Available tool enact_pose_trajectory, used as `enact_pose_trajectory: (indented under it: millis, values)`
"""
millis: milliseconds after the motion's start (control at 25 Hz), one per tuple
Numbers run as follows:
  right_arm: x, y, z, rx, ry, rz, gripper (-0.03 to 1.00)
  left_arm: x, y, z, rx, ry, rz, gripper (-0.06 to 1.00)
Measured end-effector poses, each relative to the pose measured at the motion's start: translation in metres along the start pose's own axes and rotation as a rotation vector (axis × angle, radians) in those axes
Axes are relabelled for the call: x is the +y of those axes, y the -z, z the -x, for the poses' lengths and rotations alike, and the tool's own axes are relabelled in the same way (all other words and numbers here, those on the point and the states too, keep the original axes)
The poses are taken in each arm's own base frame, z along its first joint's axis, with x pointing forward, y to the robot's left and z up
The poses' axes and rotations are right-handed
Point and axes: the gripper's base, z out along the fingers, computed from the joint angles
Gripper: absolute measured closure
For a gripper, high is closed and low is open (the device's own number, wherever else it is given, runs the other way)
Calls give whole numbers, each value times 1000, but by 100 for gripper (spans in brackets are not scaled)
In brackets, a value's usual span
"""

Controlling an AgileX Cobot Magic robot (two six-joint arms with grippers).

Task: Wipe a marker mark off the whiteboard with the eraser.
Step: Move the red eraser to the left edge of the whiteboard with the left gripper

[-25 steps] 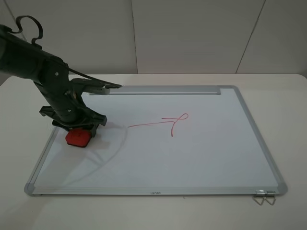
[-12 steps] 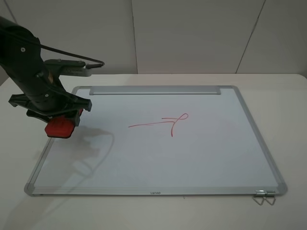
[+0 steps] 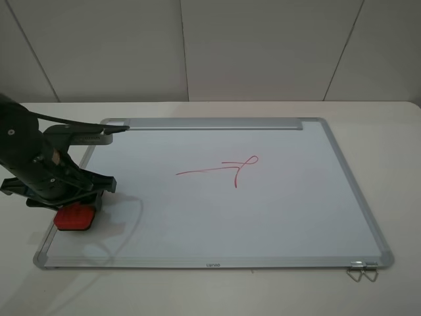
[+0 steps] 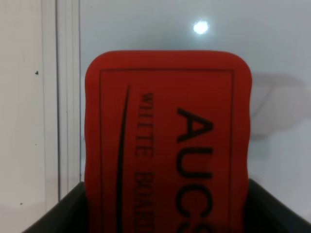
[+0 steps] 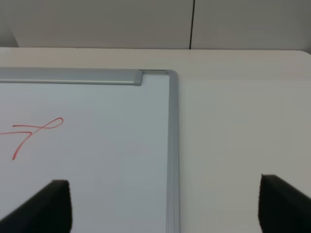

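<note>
Left arm: dark, entering the overhead view from the 9 o'clock edge, wrist bent downward. Left gripper (image 3: 74,209): pointed down at roughly 8 o'clock in the overhead view, jaws clamped on the eraser (image 3: 74,217); in its own wrist view the dark finger bases flank the red block on both sides. Right arm: outside the overhead view. Right gripper (image 5: 165,206): only two dark fingertips (image 5: 48,206) visible, spread wide, holding nothing.

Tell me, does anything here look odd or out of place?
Nothing is damaged or spilled. One oddity: the eraser, held in the left arm's jaws, sits at the whiteboard's near-left edge, far from the only red writing visible, a looped line mid-board.
</note>
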Motion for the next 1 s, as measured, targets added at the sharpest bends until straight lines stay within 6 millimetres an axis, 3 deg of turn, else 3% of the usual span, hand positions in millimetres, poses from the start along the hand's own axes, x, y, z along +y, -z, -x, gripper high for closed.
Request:
enact_pose_trajectory:
  millis: [560,720,880,1000]
  values:
    - [0,0,0,0,0,0,27,2,-12,-6,6,-33,6,37]
    - [0,0,0,0,0,0,27,2,-12,-6,3,-33,4,20]
    - [0,0,0,0,0,0,27,2,-12,-6,2,-33,4,17]
    - [0,0,0,0,0,0,27,2,2,-2,-46,-40,-9,17]
